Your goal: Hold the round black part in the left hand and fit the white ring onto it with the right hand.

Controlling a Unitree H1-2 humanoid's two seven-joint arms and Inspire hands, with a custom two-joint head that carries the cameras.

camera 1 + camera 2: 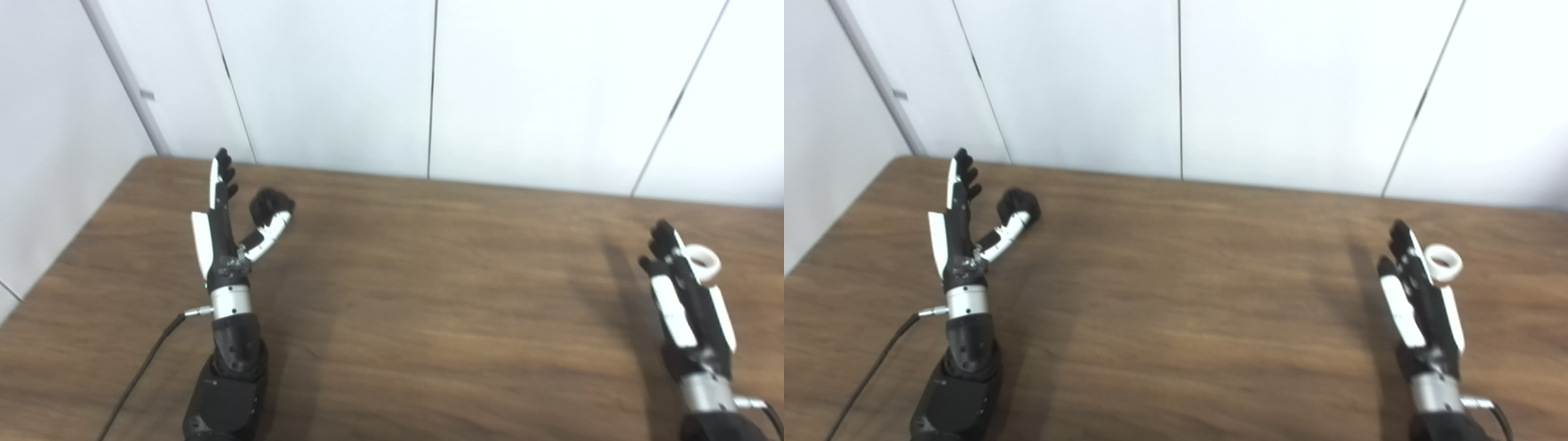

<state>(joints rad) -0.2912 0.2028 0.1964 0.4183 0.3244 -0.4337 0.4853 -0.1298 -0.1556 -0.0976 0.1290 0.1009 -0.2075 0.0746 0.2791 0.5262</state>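
Note:
The round black part (274,204) lies on the brown table (429,306) at the far left, right at the thumb tip of my left hand (220,239). That hand stands on edge with its fingers straight and its thumb spread towards the part; it is open and holds nothing. The white ring (715,266) lies on the table at the far right, just behind and to the right of my right hand (680,300). That hand is also open with its fingers stretched out, touching or nearly touching the ring. Both objects also show in the right eye view, the part (1020,201) and the ring (1445,277).
White wall panels (429,86) stand behind the table's far edge. A black cable (141,370) runs from the left wrist to the bottom left. The table's left edge slants close to the left arm.

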